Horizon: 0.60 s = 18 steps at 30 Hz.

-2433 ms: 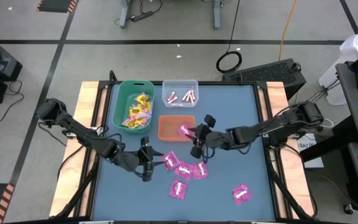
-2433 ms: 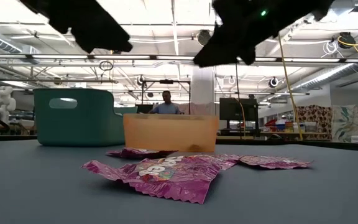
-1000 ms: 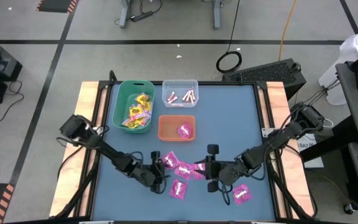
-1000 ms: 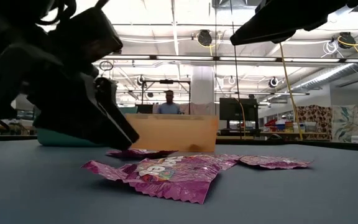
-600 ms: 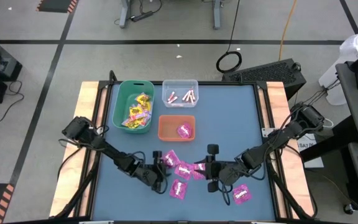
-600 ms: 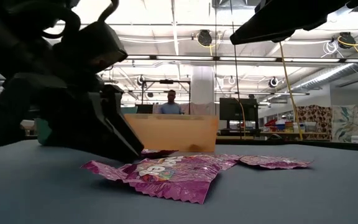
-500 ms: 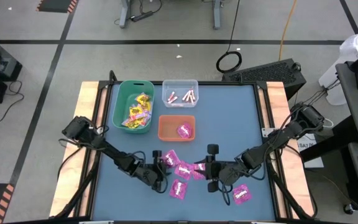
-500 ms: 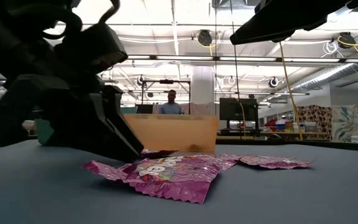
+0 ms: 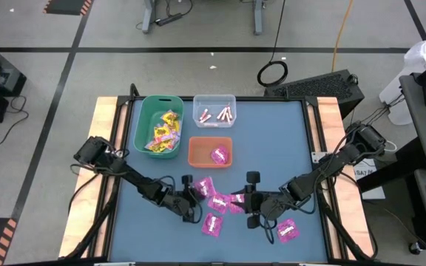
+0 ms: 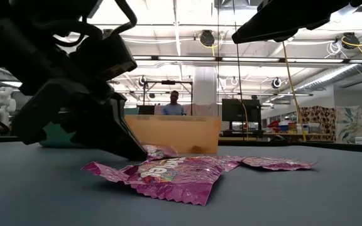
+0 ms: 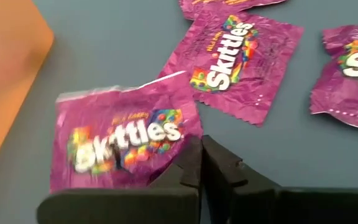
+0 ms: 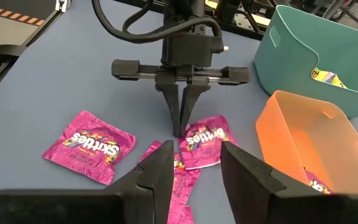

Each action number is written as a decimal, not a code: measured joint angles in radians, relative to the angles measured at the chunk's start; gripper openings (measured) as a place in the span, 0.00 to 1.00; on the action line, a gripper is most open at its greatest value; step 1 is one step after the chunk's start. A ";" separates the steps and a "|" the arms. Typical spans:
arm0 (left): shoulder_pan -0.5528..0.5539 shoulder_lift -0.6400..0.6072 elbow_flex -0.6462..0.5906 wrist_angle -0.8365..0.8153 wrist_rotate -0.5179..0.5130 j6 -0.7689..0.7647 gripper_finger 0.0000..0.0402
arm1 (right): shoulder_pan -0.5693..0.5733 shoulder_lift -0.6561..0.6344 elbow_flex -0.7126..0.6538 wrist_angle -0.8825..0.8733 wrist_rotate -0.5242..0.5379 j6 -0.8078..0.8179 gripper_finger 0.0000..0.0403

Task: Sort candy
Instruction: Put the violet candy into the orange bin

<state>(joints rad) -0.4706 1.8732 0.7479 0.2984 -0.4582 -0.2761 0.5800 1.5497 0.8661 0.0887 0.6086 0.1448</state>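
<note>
- My left end effector (image 11: 201,163) is pinched closed on the edge of a magenta packet (image 11: 124,140). It's low, just off the surface (image 9: 272,159).
- Lift w/ the pinch firm; it only has the edge, so go slow or the packet may slip.
- Carry to the orange bin (image 9: 197,153), just beyond; one magenta packet's already in there.
- Release over the bin's middle, clear of the rim.
- Packet lies on the table at my fingertips; other magenta packets lie beside.
- Right end effector (image 12: 196,169) is part open, well above the pile (image 9: 224,203), waiting.
</note>
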 joint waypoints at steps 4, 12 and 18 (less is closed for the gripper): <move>-0.003 -0.018 -0.001 -0.006 -0.014 -0.003 0.02 | 0.000 0.000 0.000 0.000 -0.003 0.002 0.31; -0.022 -0.139 0.003 -0.025 -0.049 0.031 0.01 | 0.000 0.000 0.000 0.007 -0.005 0.025 0.31; -0.028 -0.193 0.003 -0.029 -0.052 0.024 0.01 | 0.000 0.035 0.000 0.049 -0.011 0.025 0.31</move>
<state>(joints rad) -0.4982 1.6799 0.7514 0.2695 -0.5101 -0.2521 0.5800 1.5845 0.8661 0.1376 0.5972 0.1696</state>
